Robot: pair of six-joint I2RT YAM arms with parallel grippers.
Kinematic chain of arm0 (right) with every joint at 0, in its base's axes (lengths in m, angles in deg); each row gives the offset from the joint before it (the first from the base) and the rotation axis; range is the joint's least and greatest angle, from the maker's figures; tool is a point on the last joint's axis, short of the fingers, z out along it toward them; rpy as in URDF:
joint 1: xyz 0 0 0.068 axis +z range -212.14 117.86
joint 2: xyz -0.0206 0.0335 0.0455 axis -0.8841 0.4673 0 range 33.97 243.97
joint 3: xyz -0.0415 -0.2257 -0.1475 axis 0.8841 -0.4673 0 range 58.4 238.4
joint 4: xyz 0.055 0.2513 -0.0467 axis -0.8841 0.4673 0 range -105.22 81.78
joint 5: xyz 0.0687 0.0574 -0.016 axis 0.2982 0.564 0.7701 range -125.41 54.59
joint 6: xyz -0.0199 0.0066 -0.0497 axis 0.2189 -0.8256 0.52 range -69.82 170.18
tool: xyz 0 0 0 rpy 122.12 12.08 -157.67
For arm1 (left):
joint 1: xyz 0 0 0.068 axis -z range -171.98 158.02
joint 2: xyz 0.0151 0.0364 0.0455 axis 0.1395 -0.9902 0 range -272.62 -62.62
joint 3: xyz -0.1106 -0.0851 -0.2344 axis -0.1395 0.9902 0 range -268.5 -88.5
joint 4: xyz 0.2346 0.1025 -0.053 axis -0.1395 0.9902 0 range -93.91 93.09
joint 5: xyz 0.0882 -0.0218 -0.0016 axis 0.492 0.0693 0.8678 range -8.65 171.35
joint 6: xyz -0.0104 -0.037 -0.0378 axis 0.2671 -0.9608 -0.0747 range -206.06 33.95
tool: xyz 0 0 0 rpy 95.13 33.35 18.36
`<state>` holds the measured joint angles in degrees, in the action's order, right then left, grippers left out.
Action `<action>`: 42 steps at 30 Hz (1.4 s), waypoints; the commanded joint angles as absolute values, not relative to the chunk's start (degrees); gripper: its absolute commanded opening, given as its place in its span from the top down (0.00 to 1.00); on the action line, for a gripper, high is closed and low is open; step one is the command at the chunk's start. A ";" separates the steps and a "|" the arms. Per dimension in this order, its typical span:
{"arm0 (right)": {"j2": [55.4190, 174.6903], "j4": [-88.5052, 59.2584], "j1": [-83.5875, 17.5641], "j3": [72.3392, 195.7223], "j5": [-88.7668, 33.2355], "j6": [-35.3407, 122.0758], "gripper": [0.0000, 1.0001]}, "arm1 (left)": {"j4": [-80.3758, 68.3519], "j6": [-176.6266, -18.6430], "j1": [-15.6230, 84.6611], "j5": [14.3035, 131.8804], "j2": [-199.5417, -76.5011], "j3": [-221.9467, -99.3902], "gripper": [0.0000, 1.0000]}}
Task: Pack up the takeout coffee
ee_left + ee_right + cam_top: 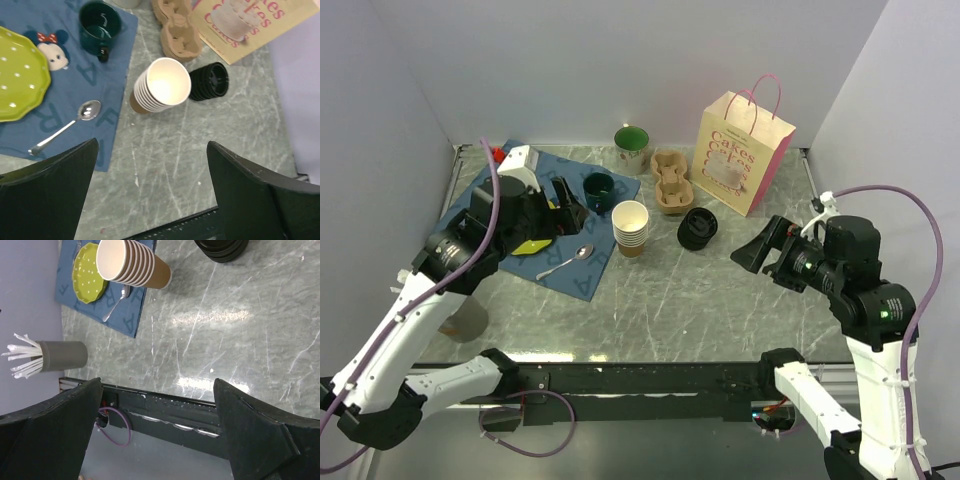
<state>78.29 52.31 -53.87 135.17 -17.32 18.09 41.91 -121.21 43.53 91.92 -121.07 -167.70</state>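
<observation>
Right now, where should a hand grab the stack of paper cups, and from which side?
Probably across the brown wall below the bunched rims. The stack of paper cups stands upright and open-mouthed, and its near side faces bare tabletop, so come in low from there.

Plain pale walls (620, 60) box in a marbled grey tabletop (720, 300) — evenly lit.

On the grey marble table (720, 300) lies a blue mat (620, 186). On it are a green dotted plate (20, 75), a spoon (566, 261) and a dark green mug (598, 190). Just beside the mat stands a stack of paper cups (631, 228), and near it a pile of black lids (697, 228). A grey holder with white straws (62, 356) stands near the front left edge.
</observation>
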 commanded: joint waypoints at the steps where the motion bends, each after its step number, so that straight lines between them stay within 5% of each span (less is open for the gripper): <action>1: 80.03 51.75 -53.79 136.88 -18.00 19.59 0.00 | 41.79 -116.57 43.88 96.99 -122.72 -172.25 0.03; 10: 80.73 53.51 -53.61 137.15 -17.13 21.79 0.00 | 43.99 -111.45 44.32 102.89 -128.78 -176.91 0.03; 20: 79.07 51.85 -53.70 133.90 -10.45 24.43 0.15 | 47.60 -112.07 44.41 90.68 -146.37 -182.71 0.50; 26: 76.78 48.50 -53.70 130.39 -7.81 23.90 0.22 | 42.85 -110.40 44.41 88.65 -153.31 -184.38 0.60; 42: 75.20 47.62 -53.70 130.03 -7.72 28.73 0.26 | 46.19 -110.40 44.41 90.32 -168.34 -195.02 0.63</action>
<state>76.78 50.95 -53.87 129.95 -8.12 26.08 45.70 -110.72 44.09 90.19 -167.26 -190.41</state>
